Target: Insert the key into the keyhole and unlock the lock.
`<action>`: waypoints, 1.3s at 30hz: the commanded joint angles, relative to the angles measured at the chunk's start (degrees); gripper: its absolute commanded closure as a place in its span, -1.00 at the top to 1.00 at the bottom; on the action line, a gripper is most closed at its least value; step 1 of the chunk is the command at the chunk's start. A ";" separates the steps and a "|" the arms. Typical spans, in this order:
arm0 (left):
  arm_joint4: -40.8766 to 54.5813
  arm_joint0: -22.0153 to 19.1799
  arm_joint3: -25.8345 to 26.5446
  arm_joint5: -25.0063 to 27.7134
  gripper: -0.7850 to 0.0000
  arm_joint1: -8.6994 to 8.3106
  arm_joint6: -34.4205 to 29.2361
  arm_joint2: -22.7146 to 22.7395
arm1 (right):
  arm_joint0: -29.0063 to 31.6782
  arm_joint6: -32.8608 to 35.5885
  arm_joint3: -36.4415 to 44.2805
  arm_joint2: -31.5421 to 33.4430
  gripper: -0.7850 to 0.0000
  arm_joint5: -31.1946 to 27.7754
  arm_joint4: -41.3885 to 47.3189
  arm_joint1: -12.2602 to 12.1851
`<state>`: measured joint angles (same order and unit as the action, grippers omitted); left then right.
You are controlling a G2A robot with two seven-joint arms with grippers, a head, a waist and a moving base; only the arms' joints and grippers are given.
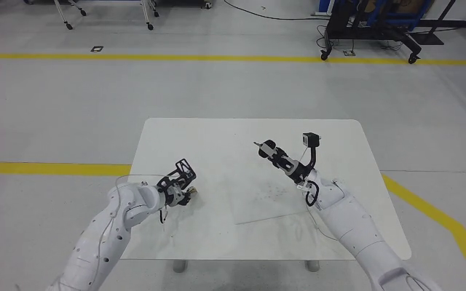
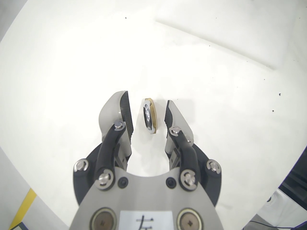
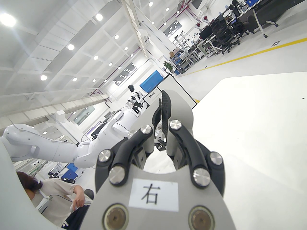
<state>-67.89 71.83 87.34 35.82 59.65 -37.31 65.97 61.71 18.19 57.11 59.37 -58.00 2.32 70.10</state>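
A small brass padlock (image 2: 150,117) with a chrome shackle stands on edge on the white table (image 1: 218,138), near its left front part. My left gripper (image 2: 146,98) is open and low over the table. Its two fingers straddle the padlock (image 1: 191,192) with a gap on each side. My right gripper (image 1: 263,148) is held up over the table's middle right, tilted upward. It is shut on a thin silver key (image 1: 255,145) whose tip pokes out past the fingertips. In the right wrist view the closed fingers (image 3: 165,106) hide the key.
A faint straight edge (image 2: 215,45), like that of a thin clear sheet, runs across the table beyond the padlock. The table's left edge (image 1: 137,182) lies close to my left arm. A yellow floor line (image 1: 58,169) passes beside the table.
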 commanded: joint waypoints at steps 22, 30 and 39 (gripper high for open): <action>1.04 -1.28 -1.81 -0.54 -1.00 0.27 2.07 -1.60 | 0.00 0.00 0.00 0.00 -1.00 0.00 0.00 0.00; 1.82 -1.56 -1.75 -0.50 -0.38 0.21 0.74 -1.71 | 0.00 0.00 0.00 0.00 -1.00 0.00 0.00 0.00; 2.38 -0.73 -0.65 -0.39 -0.36 -0.18 -0.42 -0.82 | 0.00 0.00 0.00 0.00 -1.00 0.00 0.00 0.00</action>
<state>-65.55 71.06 86.65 35.42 59.50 -37.65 65.09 61.71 18.19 57.11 59.37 -58.00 2.32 70.10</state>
